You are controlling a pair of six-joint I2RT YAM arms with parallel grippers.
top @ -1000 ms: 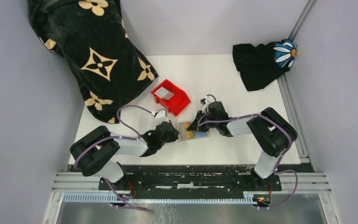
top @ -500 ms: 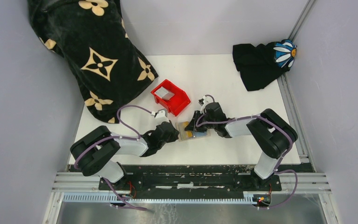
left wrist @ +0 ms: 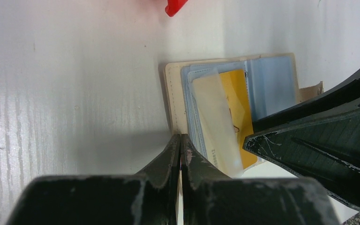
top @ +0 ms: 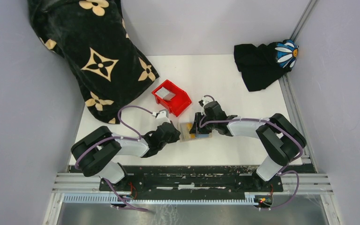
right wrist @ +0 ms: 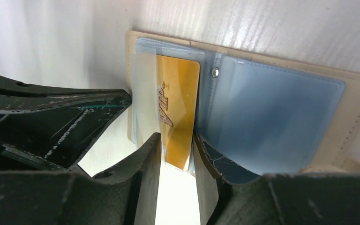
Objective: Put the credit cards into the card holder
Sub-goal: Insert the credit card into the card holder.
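The card holder (top: 185,131) is lying open and flat on the white table (top: 243,103), near the front edge and between the two arms, just to the near right of the red bin (top: 183,99). The top view is showing both tools meeting over it but is hiding the details of their fingers. The left wrist view is showing the left tool (left wrist: 181,140) closed, its tips pinching the beige left edge of the holder. The right wrist view is showing the right tool (right wrist: 177,138) with its fingers standing apart, one on each side of the near end of a gold card (right wrist: 178,103), with bare table showing between them. That gold card is sitting in the holder's left half, and only the right wrist view is making out the letters VIP on it. A pale translucent strip (left wrist: 213,117) is lying over the card's left side; whether it is a card or a sleeve flap I cannot tell. The holder's right half is showing a blue-grey clear pocket (right wrist: 272,117) and a small snap stud (right wrist: 214,71). Only the top view is showing a grey card (top: 168,95) lying inside the red bin, a black patterned cloth (top: 93,56) at the far left, and a black cloth with a daisy (top: 262,63) at the far right
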